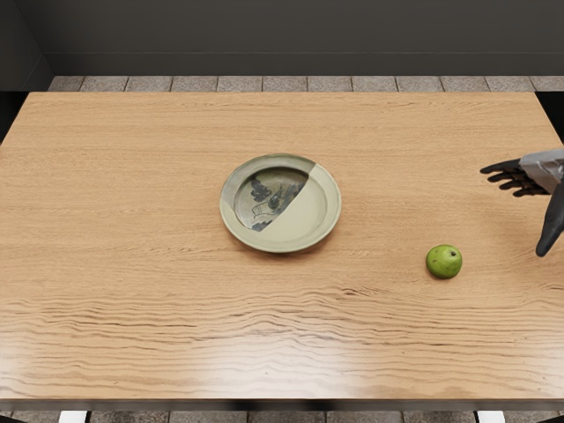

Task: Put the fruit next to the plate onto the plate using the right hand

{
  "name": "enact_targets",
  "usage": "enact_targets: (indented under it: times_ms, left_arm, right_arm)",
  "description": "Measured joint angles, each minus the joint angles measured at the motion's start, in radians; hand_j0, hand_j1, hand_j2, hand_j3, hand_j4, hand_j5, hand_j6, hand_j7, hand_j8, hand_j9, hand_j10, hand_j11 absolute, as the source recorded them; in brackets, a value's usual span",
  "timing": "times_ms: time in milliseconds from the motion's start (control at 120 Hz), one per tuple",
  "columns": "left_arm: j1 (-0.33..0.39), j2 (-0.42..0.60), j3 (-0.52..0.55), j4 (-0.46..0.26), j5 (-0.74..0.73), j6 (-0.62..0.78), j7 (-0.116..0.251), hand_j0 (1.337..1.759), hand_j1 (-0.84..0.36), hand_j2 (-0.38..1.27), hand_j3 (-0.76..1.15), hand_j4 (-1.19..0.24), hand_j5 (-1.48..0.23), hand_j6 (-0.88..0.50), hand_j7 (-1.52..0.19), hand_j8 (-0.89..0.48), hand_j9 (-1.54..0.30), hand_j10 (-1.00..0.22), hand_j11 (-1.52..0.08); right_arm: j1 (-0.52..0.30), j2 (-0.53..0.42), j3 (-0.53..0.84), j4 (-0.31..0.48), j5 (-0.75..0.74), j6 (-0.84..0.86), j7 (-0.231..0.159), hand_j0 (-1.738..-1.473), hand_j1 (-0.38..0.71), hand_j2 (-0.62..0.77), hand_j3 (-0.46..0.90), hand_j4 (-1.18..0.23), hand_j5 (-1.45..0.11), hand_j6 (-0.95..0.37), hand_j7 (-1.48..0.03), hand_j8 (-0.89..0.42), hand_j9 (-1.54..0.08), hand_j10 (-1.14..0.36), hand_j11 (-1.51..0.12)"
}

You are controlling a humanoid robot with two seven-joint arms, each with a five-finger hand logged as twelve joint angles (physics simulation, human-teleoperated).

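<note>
Fruit [444,261]: small, round, green and apple-like, whole. It sits below and to the left of the right hand [534,176], near it but not touching. Plate [313,211]: round and shallow, pale olive-cream with a raised rim and a dark painted motif on its upper-left half. It lies flat, well left of the hand, farther from it than the fruit.

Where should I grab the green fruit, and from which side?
Close around its middle, from above and the picture's right. The fruit is round, standing clear on the table, and the open right robot hand is on that side.
</note>
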Motion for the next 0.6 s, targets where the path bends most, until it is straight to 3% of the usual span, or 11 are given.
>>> enact_targets:
  times_ms: [267, 442, 483, 550, 600]
  left_arm:
    - [0.000, 0.000, 0.000, 0.000, 0.000, 0.000, 0.000, 1.658, 0.33, 0.00, 0.00, -0.02, -0.02, -0.02, -0.02, -0.02, -0.02, -0.02, -0.02]
    - [0.000, 0.000, 0.000, 0.000, 0.000, 0.000, 0.000, 1.658, 0.33, 0.00, 0.00, -0.02, -0.02, -0.02, -0.02, -0.02, -0.02, -0.02, -0.02]
    - [0.000, 0.000, 0.000, 0.000, 0.000, 0.000, 0.000, 1.658, 0.33, 0.00, 0.00, -0.02, -0.02, -0.02, -0.02, -0.02, -0.02, -0.02, -0.02]
    - [0.000, 0.000, 0.000, 0.000, 0.000, 0.000, 0.000, 1.658, 0.33, 0.00, 0.00, -0.02, -0.02, -0.02, -0.02, -0.02, -0.02, -0.02, -0.02]
    - [0.000, 0.000, 0.000, 0.000, 0.000, 0.000, 0.000, 1.658, 0.33, 0.00, 0.00, -0.02, -0.02, -0.02, -0.02, -0.02, -0.02, -0.02, -0.02]
  right_arm:
    - [-0.003, 0.000, -0.006, -0.004, 0.087, 0.000, -0.008, -1.658, -0.35, 0.00, 0.00, -0.01, 0.00, -0.01, 0.00, -0.01, 0.00, 0.00, 0.00]
    - [-0.008, -0.012, -0.007, -0.011, 0.104, 0.000, -0.035, -1.658, -0.35, 0.00, 0.00, -0.01, 0.00, -0.01, 0.00, -0.01, 0.00, 0.00, 0.00]
    - [-0.009, -0.024, -0.006, -0.008, 0.101, 0.000, -0.004, -1.658, -0.35, 0.00, 0.00, -0.01, 0.00, -0.01, 0.00, -0.01, 0.00, 0.00, 0.00]
    - [-0.010, -0.056, -0.002, 0.029, 0.035, 0.000, 0.098, -1.658, -0.35, 0.00, 0.00, -0.01, 0.00, -0.01, 0.00, -0.01, 0.00, 0.00, 0.00]
    - [-0.010, -0.066, 0.009, 0.082, -0.031, 0.000, 0.149, -1.658, -0.35, 0.00, 0.00, -0.01, 0.00, -0.01, 0.00, -0.01, 0.00, 0.00, 0.00]
